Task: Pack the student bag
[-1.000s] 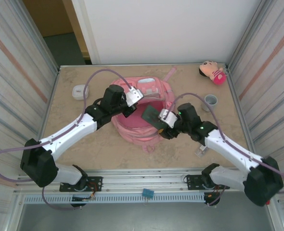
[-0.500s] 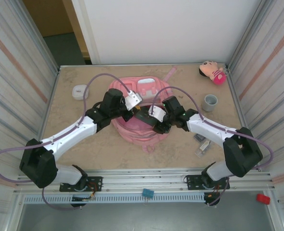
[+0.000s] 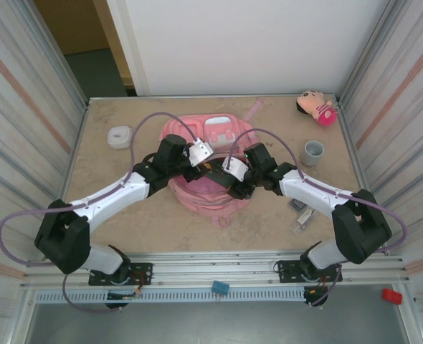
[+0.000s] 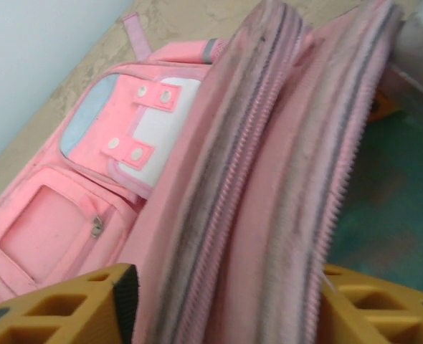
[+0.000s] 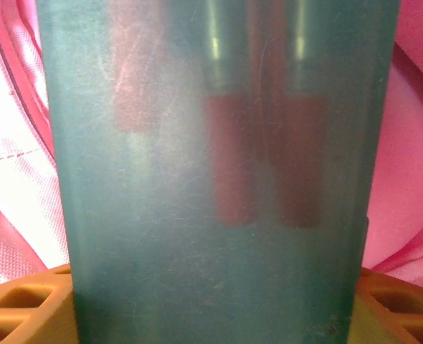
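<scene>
The student bag (image 3: 197, 193) lies in the middle of the table (image 3: 111, 179), front pockets up, its top towards the two arms, which meet over its opening. Seen from the left wrist, the bag's (image 4: 89, 193) pale blue and white patches carry snap tabs and a small zip pull but no lettering that can be read. Its open, double zippered rim runs up between the yellow fingers (image 4: 61, 308) of the left gripper (image 3: 206, 163). The jaws stand wide apart and the rim lies loose and uncrushed in the gap, brushing the dark pad on the left. The right gripper (image 3: 222, 175) is clamped on a teal see-through pencil box (image 5: 219, 179), which its orange fingers (image 5: 25, 308) press at both lower corners. Red-ended pens show dimly through the box's scuffed face, with pink bag fabric on both sides of it. On the table by the right arm lie small packets (image 3: 301, 213), their print too small to read. A grey cup (image 3: 313, 152) stands to the bag's right, a plush doll (image 3: 315, 107) lies in the far right corner, and a white box (image 3: 118, 136) lies to the bag's left.
</scene>
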Controlling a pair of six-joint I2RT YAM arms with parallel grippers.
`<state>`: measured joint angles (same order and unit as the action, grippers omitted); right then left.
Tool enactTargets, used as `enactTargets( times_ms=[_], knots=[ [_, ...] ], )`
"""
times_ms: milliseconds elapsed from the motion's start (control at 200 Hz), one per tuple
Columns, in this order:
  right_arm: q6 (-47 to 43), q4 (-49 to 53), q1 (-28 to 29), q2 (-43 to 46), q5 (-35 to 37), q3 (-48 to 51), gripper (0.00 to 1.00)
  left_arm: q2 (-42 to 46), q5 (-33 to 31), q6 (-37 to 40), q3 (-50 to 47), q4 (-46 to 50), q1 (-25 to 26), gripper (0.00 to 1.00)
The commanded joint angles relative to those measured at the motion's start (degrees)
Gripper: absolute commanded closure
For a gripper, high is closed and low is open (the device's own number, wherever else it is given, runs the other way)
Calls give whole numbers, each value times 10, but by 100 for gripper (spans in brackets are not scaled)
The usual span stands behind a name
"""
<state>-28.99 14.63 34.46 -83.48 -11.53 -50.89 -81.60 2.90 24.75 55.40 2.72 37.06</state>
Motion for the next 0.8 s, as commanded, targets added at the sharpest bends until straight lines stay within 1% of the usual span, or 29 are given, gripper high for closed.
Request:
enactTargets(
  times_ms=[0, 110, 210, 301, 371, 451, 536, 676, 742, 797],
  knots=[
    [0, -30, -4, 28, -7, 5, 54, -21, -53, 15, 29, -50, -6, 45],
    [-10, -30, -4, 42, -7, 16, 54, -54, -41, 35, 53, -52, -10, 47],
    [-10, -32, -4, 52, -12, 22, 54, -76, -31, 39, 73, -38, -9, 70],
    [-13, -29, -4, 57, -8, 26, 54, -56, -17, 32, 66, -50, -4, 90],
    [-17, -21, -4, 63, -3, 29, 53, -25, 5, 21, 69, -44, 4, 98],
    [-24, -8, -1, 71, 3, 32, 53, 14, 45, 14, 80, -15, 19, 100],
    [-35, 6, 10, 77, 16, 31, 53, 47, 48, 8, 88, 3, 38, 99],
    [-50, 24, 34, 64, 39, 10, 51, 83, 75, -21, 94, 9, 38, 98],
    [-48, 22, 41, 49, 45, -4, 47, 91, 82, -29, 96, 7, 38, 98],
    [-34, 15, 42, 35, 52, -16, 38, 94, 83, -35, 96, 5, 38, 97]
  ],
)
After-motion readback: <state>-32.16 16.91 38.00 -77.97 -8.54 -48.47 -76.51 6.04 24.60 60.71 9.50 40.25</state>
